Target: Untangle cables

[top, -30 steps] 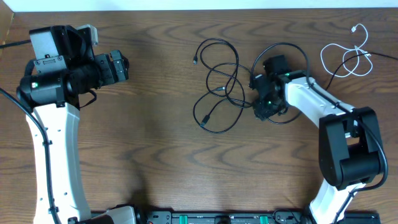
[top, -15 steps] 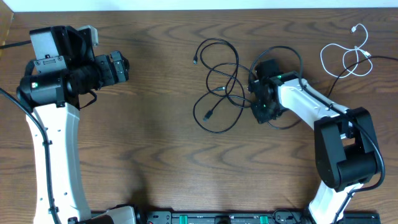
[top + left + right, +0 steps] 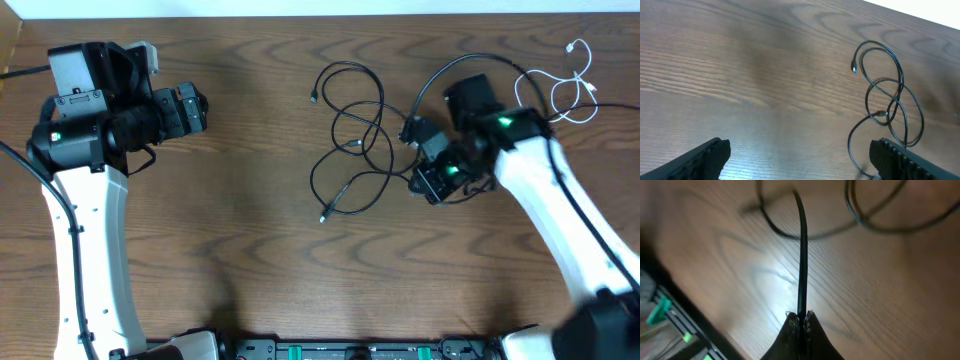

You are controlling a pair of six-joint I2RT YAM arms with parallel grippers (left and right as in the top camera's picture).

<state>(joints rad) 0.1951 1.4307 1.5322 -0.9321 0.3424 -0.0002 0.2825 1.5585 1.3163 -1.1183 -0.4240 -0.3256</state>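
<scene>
Brown wood-grain table [image 3: 250,250] fills the overhead view, with a pale strip running along its far edge and a black rail [image 3: 350,350] with green fittings along its near edge. Black cables [image 3: 355,140] lie in a loose tangle of overlapping loops a little right of centre, nearer the far edge than the near one. One small plug [image 3: 315,97] points out at the tangle's upper left, and a second plug [image 3: 324,216] lies at its lower left. The right gripper [image 3: 801,316] sits just beside the tangle's right side, its white arm blurred in the overhead view. Its wrist camera shows the fingertips pinched tight on a single black strand [image 3: 801,255], which runs straight away from them toward blurred loops on the wood. A short white cable [image 3: 575,47] lies coiled near the far right corner, close to the table's edge, with a thin black cord crossing its loops. The left gripper [image 3: 198,108] hovers over the far left of the table, well apart from every cable, jaws spread wide with nothing between them. Its wrist camera sees the tangle off to its right. Bare wood stretches wide between the left arm and the tangle, and the band between the tangle and the near rail is open too.
</scene>
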